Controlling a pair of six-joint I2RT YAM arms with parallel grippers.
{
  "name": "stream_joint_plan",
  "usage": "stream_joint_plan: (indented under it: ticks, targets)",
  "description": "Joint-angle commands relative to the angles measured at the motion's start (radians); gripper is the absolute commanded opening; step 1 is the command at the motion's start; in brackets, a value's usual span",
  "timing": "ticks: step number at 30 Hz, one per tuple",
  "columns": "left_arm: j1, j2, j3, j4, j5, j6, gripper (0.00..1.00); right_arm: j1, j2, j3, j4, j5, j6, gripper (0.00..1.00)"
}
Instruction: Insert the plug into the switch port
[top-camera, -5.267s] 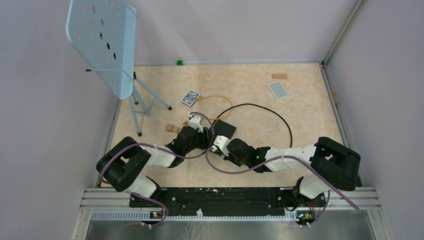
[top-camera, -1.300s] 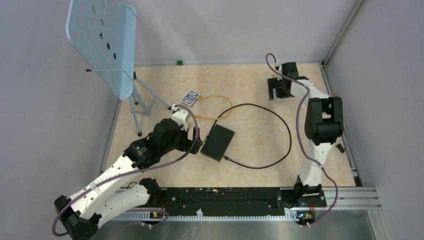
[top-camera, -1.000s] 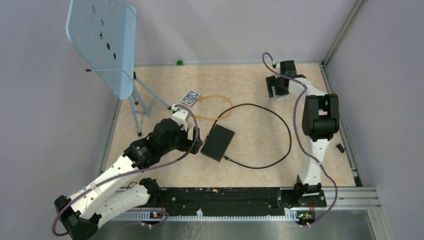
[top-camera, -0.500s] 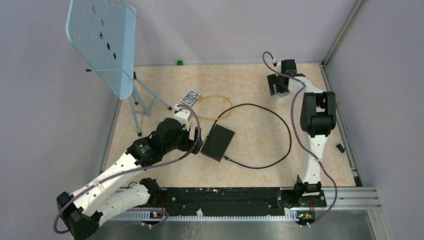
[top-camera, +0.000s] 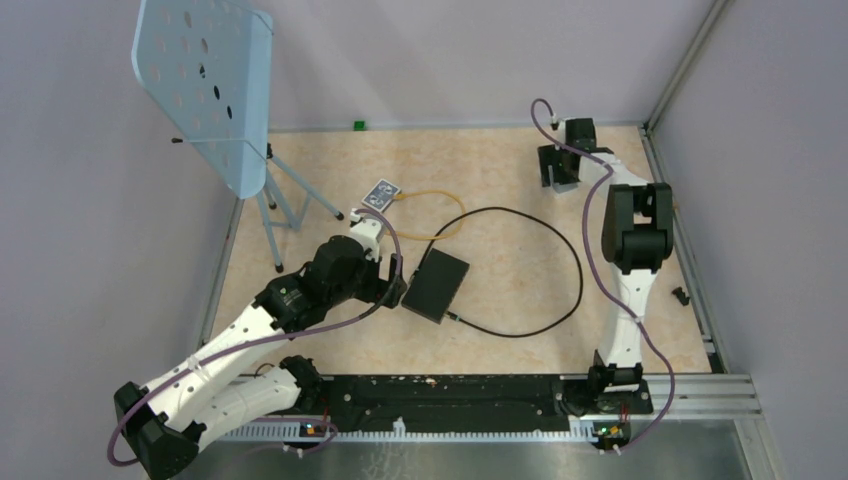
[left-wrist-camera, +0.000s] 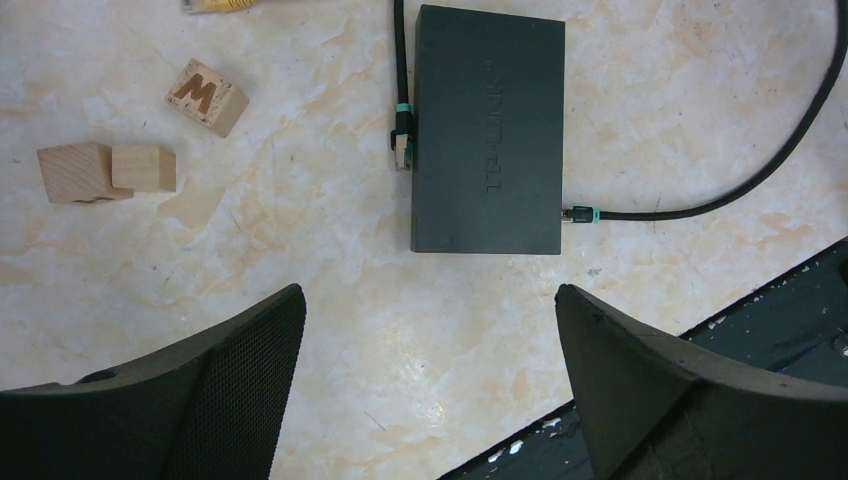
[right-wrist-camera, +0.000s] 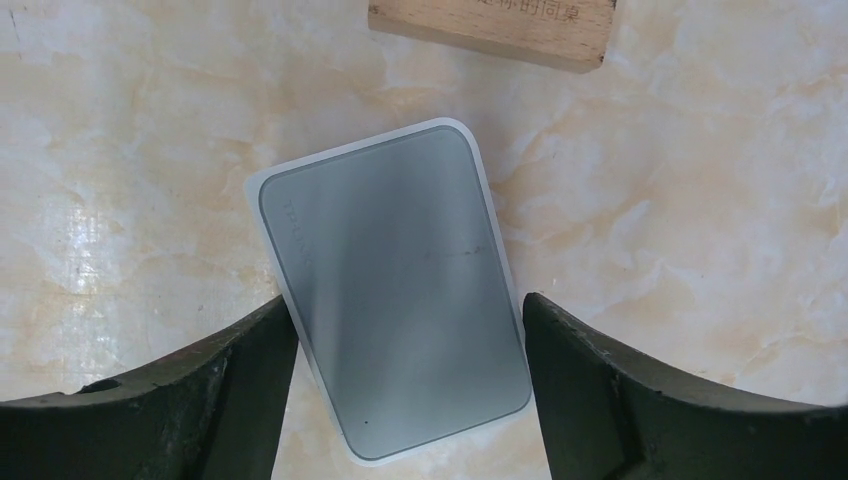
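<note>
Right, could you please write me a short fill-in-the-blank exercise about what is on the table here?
The wooden cube nearest the black box shows the letter ____.
In the left wrist view, ____ wooden cubes lie on the table.
The right tool has its jaws ____ on the pale rounded card.
Missing words: W; three; closed.

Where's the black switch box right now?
Mid-table in the top view, the black switch box lies just right of the left gripper, with the black cable looping off to its right.
</note>
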Motion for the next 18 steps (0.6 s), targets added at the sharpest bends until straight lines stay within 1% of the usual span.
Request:
stream_joint_plan:
  ticks: [1, 4, 5, 6, 7, 9, 12, 14, 18]
  targets:
    - [0.002, 0.002, 0.0, 0.029, -0.003, 0.011, 0.99, 0.0, 0.002, -0.055, -0.063, -0.09, 0.108, 0.5]
    - [0.002, 0.001, 0.0, 0.029, 0.001, 0.014, 0.99, 0.0, -0.027, -0.076, -0.061, -0.091, 0.165, 0.39]
    - [0.002, 0.001, 0.0, 0.03, 0.002, 0.014, 0.99, 0.0, -0.041, -0.087, -0.057, -0.085, 0.188, 0.31]
    - [0.002, 0.0, 0.0, 0.029, 0.002, 0.014, 0.99, 0.0, -0.056, -0.097, -0.054, -0.081, 0.207, 0.29]
    - [0.001, -0.001, -0.001, 0.03, 0.003, 0.014, 0.99, 0.0, -0.077, -0.114, -0.044, -0.073, 0.224, 0.23]
    - [0.002, -0.002, 0.0, 0.029, 0.003, 0.015, 0.99, 0.001, -0.13, -0.162, -0.008, -0.058, 0.27, 0.16]
    - [0.002, -0.008, 0.0, 0.031, 0.004, 0.015, 0.99, 0.003, -0.241, -0.249, 0.053, -0.041, 0.336, 0.12]
    - [0.002, -0.012, -0.001, 0.032, 0.005, 0.015, 0.99, 0.011, -0.319, -0.312, 0.085, 0.0, 0.379, 0.09]
    - [0.001, -0.009, -0.002, 0.034, 0.009, 0.016, 0.99, 0.077, -0.455, -0.418, 0.071, 0.103, 0.458, 0.03]
